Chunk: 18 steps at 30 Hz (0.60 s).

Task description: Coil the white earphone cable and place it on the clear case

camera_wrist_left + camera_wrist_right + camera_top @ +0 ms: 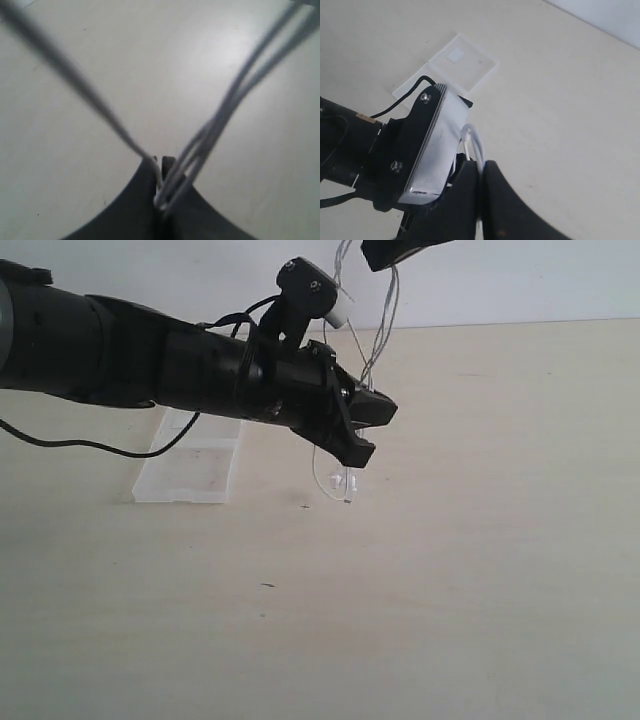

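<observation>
The white earphone cable (378, 340) hangs in several thin strands between my two grippers above the table. My left gripper (375, 432) is shut on the strands (235, 90) where they bunch together at its fingertips. A short loop and the earbuds (346, 480) dangle below it, just above the table. My right gripper (392, 254), at the top edge of the exterior view, is shut on the cable's upper part (475, 145), directly above the left wrist. The clear case (190, 458) lies open and flat on the table to the left, partly behind the left arm; its white sticker (455, 55) shows.
The left arm (150, 360) stretches across from the left, above the case, with a black robot cable (80, 445) drooping under it. Its wrist camera housing (432, 145) sits close under my right gripper. The beige table (450, 590) ends at a pale wall behind.
</observation>
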Tool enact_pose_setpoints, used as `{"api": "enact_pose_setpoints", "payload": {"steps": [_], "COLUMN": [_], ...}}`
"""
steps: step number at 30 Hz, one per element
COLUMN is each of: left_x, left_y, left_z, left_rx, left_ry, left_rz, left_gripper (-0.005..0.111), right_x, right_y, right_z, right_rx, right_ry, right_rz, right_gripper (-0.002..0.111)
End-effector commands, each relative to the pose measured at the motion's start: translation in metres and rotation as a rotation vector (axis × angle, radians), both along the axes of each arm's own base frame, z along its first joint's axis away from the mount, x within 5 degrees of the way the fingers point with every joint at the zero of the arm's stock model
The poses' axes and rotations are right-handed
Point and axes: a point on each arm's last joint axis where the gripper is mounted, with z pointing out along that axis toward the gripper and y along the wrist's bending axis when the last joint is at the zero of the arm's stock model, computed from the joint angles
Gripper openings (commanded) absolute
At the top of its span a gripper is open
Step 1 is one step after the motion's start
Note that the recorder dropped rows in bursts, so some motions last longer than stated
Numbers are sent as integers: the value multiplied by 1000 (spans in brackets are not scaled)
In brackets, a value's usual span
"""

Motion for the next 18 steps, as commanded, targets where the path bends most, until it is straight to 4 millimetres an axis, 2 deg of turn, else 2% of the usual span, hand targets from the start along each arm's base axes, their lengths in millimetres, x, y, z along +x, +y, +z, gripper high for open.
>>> {"api": "enact_pose_setpoints", "payload": {"steps": [1, 4, 7, 13, 18], "left_x": [0, -1, -2, -8, -22], "left_y": [-1, -1, -1, 1, 7], "left_z": [5, 7, 13, 26, 44], "left_rx": [-21, -25, -35, -56, -65], "left_ry": [-8, -8, -14, -39, -78], "left_rz": [-8, -6, -3, -22, -38], "left_gripper": [0, 0, 0, 0, 0], "right_x": [-10, -16, -22, -33, -44], "right_y": [-7, -13, -24, -38, -44], "right_z": [20, 25, 21, -4, -36], "right_rx": [33, 28, 7, 34, 119], "right_ry": [-79, -111, -159, -226, -281], "right_rz": [0, -7, -65, -139, -168], "right_gripper": [0, 0, 0, 0, 0]}}
